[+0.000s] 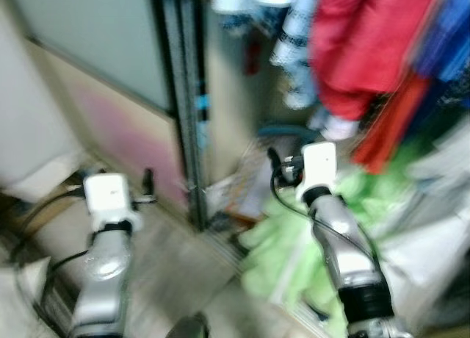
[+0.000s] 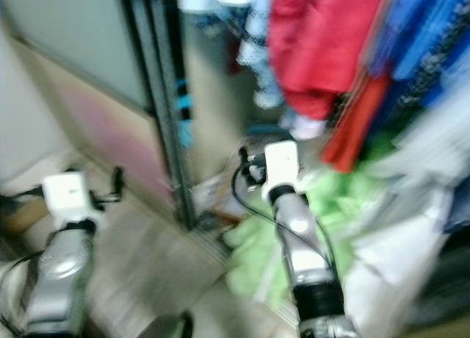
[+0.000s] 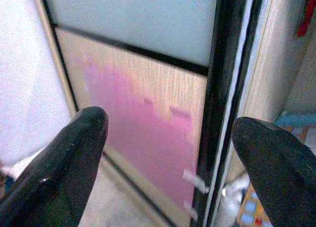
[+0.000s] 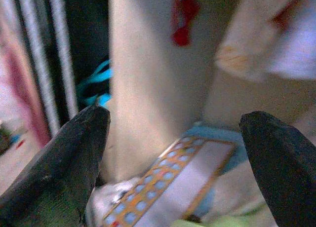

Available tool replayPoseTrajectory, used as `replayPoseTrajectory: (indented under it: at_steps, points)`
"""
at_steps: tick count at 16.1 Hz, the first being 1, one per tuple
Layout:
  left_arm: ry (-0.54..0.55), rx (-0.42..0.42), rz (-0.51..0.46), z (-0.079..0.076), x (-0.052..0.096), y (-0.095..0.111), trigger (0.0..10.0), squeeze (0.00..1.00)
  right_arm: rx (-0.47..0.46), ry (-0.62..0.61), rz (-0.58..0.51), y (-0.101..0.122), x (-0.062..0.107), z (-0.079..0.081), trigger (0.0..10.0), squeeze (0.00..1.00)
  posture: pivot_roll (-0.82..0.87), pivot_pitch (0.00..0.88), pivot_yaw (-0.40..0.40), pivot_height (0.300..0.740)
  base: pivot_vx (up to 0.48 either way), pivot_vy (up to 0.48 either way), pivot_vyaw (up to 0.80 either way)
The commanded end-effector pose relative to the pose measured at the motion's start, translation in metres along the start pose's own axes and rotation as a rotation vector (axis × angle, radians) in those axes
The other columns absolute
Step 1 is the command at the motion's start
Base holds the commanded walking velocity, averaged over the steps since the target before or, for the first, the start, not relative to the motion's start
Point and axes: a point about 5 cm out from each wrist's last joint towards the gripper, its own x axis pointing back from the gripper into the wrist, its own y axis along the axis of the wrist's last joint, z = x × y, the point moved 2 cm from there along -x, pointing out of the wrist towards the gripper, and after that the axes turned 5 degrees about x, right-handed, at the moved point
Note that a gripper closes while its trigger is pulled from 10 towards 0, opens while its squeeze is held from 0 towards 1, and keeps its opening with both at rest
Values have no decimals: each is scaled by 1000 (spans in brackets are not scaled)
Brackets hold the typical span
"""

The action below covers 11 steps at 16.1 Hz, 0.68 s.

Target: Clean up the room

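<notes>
Both head views are blurred. The left hand (image 3: 168,153) is raised in front of a sliding wardrobe door (image 1: 110,73), its two black fingers (image 3: 64,163) spread wide with nothing between them and touching nothing; between them the wrist view shows the door's frosted upper panel, its wood-grain lower panel with a pink sheen, and the dark door frame (image 3: 222,103).

The right hand (image 4: 173,168) is held forward at the open side of the wardrobe, its fingers (image 4: 281,168) also spread wide and empty. Between them lies a flat box with an orange border and small blue squares (image 4: 173,182) on the wardrobe floor, against a pale inner wall.

Above the right arm hang a red garment (image 1: 360,51) and blue clothes (image 1: 448,37). Below them, beside the right arm, a light green cloth (image 1: 286,250) is heaped at the bottom of the wardrobe, next to pale grey fabric (image 1: 433,235). The floor (image 1: 169,264) in front of the door is greyish.
</notes>
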Motion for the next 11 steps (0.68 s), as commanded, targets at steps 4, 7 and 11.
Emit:
replayPoseTrajectory:
  at_steps: [4,7,11]
  points:
    - [-13,-5,10,1,-8,1,10000,0,-7,-9,-9,2,-9,-3,10000,0,67,7,-15,740,0,0,800]
    - [0,-13,8,3,-9,1,10000,0,-14,-6,-15,2,-10,-1,10000,0,76,8,-17,740,0,0,800]
    - [27,-15,-3,8,-11,5,10000,0,-26,-24,-3,-2,-11,-4,10000,0,78,9,-16,740,0,0,400]
